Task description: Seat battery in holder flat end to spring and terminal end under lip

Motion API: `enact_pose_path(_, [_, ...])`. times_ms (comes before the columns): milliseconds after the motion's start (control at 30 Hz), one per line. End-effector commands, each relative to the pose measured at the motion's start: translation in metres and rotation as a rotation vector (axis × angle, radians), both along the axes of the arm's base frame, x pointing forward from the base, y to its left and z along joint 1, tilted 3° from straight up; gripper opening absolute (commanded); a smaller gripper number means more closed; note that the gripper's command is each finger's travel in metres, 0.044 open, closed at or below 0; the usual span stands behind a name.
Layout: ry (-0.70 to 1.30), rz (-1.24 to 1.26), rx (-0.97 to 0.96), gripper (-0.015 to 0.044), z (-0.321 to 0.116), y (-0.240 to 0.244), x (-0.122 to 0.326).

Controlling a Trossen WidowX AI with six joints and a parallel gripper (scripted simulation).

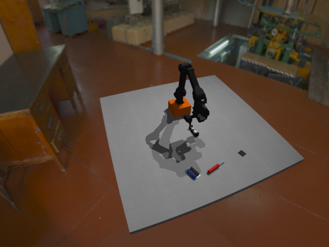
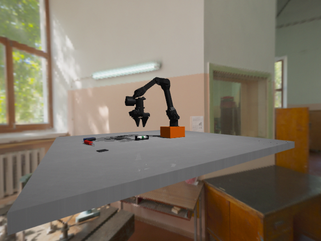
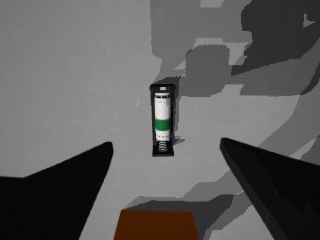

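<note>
The black holder [image 1: 196, 135] [image 2: 141, 139] [image 3: 163, 152] lies on the grey table. The white battery [image 1: 194, 130] [image 2: 142, 137] [image 3: 162, 110], with a green band, lies lengthwise inside it and looks straight and about level. In the wrist view its lower end meets the coiled spring [image 3: 162, 146]. Its upper end is close to the holder's far end wall; whether the terminal is under the lip is too small to tell. My gripper [image 2: 140, 126] [image 3: 167, 145] is open and empty, above the holder, its fingers wide apart on either side and not touching it or the battery.
The orange base block [image 1: 179, 107] [image 2: 172, 132] [image 3: 156, 225] stands close to the holder's spring end. A blue item with dark cylinders [image 1: 192, 173] [image 2: 89, 139], a red screwdriver [image 1: 213, 168] [image 2: 88, 142] and a small dark plate [image 1: 241, 153] [image 2: 102, 150] lie farther out.
</note>
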State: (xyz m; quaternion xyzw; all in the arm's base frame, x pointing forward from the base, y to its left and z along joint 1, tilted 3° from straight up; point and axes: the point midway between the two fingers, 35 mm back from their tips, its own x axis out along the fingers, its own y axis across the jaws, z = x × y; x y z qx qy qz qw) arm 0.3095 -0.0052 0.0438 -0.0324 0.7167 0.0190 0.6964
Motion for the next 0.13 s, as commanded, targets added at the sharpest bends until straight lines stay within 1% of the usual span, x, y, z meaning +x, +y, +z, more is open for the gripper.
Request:
enact_pose_path(0, [0.001, -0.004, 0.001, 0.0440, 0.0006, 0.0004, -0.0003])
enact_pose_path(100, [0.001, -0.004, 0.001, 0.0440, 0.0006, 0.0004, -0.0003])
